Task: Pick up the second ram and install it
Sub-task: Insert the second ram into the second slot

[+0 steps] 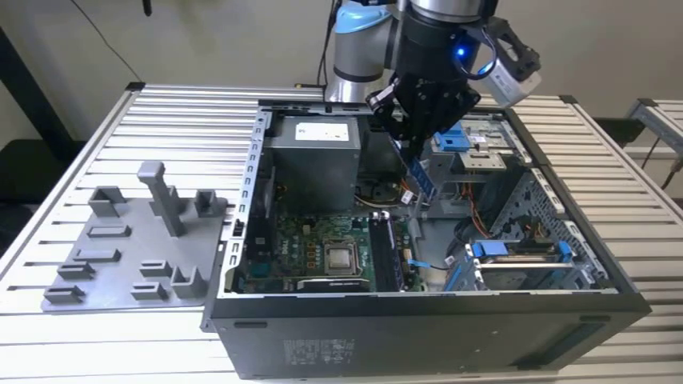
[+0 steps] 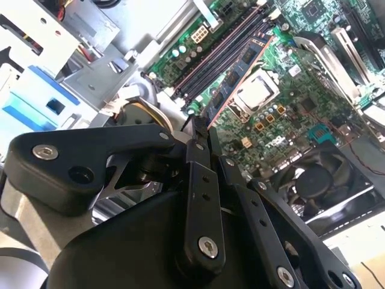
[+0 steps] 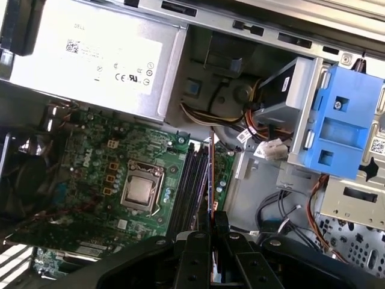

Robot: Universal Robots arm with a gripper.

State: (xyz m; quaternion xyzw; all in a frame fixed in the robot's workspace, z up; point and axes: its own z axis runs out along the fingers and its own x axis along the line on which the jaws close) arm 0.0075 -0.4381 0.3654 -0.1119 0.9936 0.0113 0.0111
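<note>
The gripper [image 1: 418, 142] is closed on the second ram [image 1: 420, 174], holding it edge-down above the motherboard [image 1: 320, 248] inside the open computer case [image 1: 427, 336].

An open computer case [image 1: 427, 320] is laid on a slatted metal table [image 1: 160, 120], with a grey plastic tray [image 1: 117, 264] of upright posts placed beside it on the exterior view's left.
</note>
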